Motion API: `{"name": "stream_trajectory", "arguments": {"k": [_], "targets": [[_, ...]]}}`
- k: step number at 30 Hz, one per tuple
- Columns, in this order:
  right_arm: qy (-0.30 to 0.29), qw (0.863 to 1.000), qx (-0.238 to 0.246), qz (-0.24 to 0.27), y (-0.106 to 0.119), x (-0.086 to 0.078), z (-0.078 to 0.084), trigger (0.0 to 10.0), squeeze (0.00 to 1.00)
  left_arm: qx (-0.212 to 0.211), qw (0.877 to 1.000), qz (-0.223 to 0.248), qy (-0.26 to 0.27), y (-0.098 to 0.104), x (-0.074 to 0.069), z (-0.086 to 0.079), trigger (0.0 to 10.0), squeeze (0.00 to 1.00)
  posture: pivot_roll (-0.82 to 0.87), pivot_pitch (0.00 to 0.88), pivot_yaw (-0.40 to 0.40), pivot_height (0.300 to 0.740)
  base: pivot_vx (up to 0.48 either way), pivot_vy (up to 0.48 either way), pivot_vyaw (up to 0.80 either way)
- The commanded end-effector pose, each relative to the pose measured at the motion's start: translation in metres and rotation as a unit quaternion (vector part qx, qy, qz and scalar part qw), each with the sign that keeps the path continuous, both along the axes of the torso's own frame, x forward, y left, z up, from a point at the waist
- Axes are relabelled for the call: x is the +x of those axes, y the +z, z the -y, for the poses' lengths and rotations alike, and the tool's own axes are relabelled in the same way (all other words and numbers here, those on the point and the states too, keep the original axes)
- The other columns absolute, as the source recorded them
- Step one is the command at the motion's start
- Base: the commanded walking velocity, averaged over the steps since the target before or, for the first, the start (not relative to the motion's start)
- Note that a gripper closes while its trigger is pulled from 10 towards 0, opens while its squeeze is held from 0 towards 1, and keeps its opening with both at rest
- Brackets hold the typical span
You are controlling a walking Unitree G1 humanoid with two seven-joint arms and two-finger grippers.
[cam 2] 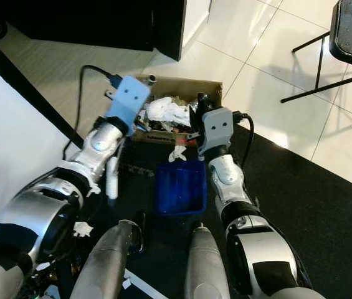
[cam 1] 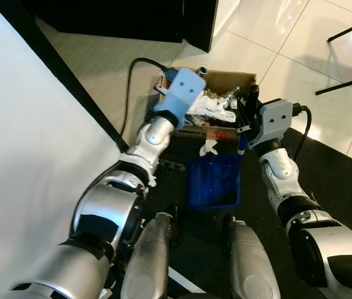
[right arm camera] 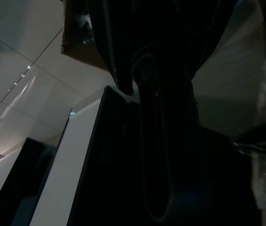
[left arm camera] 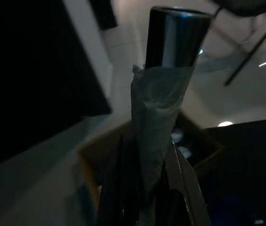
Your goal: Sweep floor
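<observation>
My left gripper point(left arm camera: 148, 160) is shut on a broom handle point(left arm camera: 173, 42), a shiny metal tube wrapped in grey tape, held over the near left corner of a cardboard box point(cam 1: 228, 78). My right gripper point(cam 1: 248, 109) is shut on the upright blue handle point(cam 1: 243, 146) of a blue dustpan point(cam 1: 212, 182). The pan rests on the black mat just in front of the box. Crumpled white paper and other rubbish point(cam 1: 210, 108) fill the box. A white scrap point(cam 1: 208, 147) lies on the mat between box and pan. The broom's head is hidden.
A white panel point(cam 1: 26, 162) runs along my left side. A black cabinet point(cam 1: 138, 18) stands behind the box, and black chair legs point(cam 1: 350, 56) stand at the far right on pale tiles. A black cable point(cam 1: 132, 81) loops over my left arm. My own legs point(cam 1: 157, 255) are below.
</observation>
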State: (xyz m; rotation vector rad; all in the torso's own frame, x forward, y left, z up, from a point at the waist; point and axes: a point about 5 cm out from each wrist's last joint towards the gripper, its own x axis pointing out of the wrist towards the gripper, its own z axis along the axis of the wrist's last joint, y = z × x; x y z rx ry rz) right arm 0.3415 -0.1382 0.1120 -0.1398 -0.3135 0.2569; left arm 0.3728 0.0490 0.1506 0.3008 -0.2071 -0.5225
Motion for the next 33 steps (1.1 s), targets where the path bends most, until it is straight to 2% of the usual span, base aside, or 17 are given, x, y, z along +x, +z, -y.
{"name": "stream_trajectory", "arguments": {"k": [1,2,6,8,12,16,20,22,23,26,29,33], "targets": [[0.005,1.0,0.003,-0.007,-0.008,-0.006,-0.001,10.0,0.0,-0.029,0.997,-0.036,-0.061,-0.012,-0.011,0.014,10.0,0.0,-0.02,0.273,0.076,0.74,0.0,0.0,0.0],[0.005,1.0,0.003,-0.007,-0.008,-0.006,-0.001,10.0,0.0,-0.029,0.997,-0.036,-0.061,-0.012,-0.011,0.014,10.0,0.0,-0.02,0.273,0.076,0.74,0.0,0.0,0.0],[0.004,1.0,0.004,-0.008,-0.009,-0.007,0.0,10.0,0.0,-0.04,0.99,-0.069,-0.12,-0.019,-0.017,0.019,10.0,0.0,-0.02,0.273,0.073,0.74,0.0,0.0,0.0],[0.004,1.0,0.004,-0.009,-0.009,-0.006,0.0,10.0,0.0,-0.047,0.981,-0.094,-0.161,-0.024,-0.02,0.018,10.0,0.0,-0.02,0.273,0.075,0.74,0.0,0.0,0.0],[0.003,1.0,0.006,-0.008,-0.007,-0.005,0.0,10.0,0.0,-0.06,0.974,-0.102,-0.191,-0.021,-0.019,0.008,10.0,0.0,-0.01,0.269,0.077,0.74,0.0,0.0,0.0],[0.003,1.0,0.008,-0.005,-0.005,-0.004,0.0,10.0,0.0,-0.091,0.974,-0.086,-0.189,-0.007,-0.012,-0.003,10.0,0.0,-0.01,0.268,0.075,0.74,0.0,0.0,0.0],[0.003,1.0,0.009,-0.005,-0.004,-0.003,0.0,10.0,0.0,-0.184,0.966,-0.043,-0.176,0.03,0.003,-0.014,10.0,0.0,0.01,0.265,0.067,0.74,0.0,0.0,0.0],[0.004,1.0,0.009,-0.006,-0.004,-0.003,0.0,10.0,0.0,-0.206,0.958,-0.026,-0.196,0.044,0.004,-0.008,10.0,0.0,0.01,0.264,0.065,0.74,0.0,0.0,0.0],[0.004,1.0,0.009,-0.006,-0.004,-0.003,0.0,10.0,0.0,-0.206,0.958,-0.026,-0.196,0.044,0.004,-0.008,10.0,0.0,0.01,0.264,0.065,0.74,0.0,0.0,0.0],[0.005,1.0,0.01,-0.007,-0.004,-0.002,-0.002,10.0,0.0,-0.241,0.944,-0.008,-0.226,0.058,0.001,0.01,10.0,0.0,0.0,0.264,0.065,0.74,0.0,0.0,0.0],[0.006,1.0,0.01,-0.007,-0.004,-0.002,-0.002,10.0,0.0,-0.281,0.932,0.001,-0.229,0.069,0.0,0.019,10.0,0.0,0.0,0.262,0.068,0.74,0.0,0.0,0.0],[0.005,1.0,0.01,-0.007,-0.003,-0.002,-0.001,10.0,0.0,-0.289,0.926,0.008,-0.242,0.078,0.0,0.023,10.0,0.0,0.0,0.262,0.07,0.74,0.0,0.0,0.0]]}}
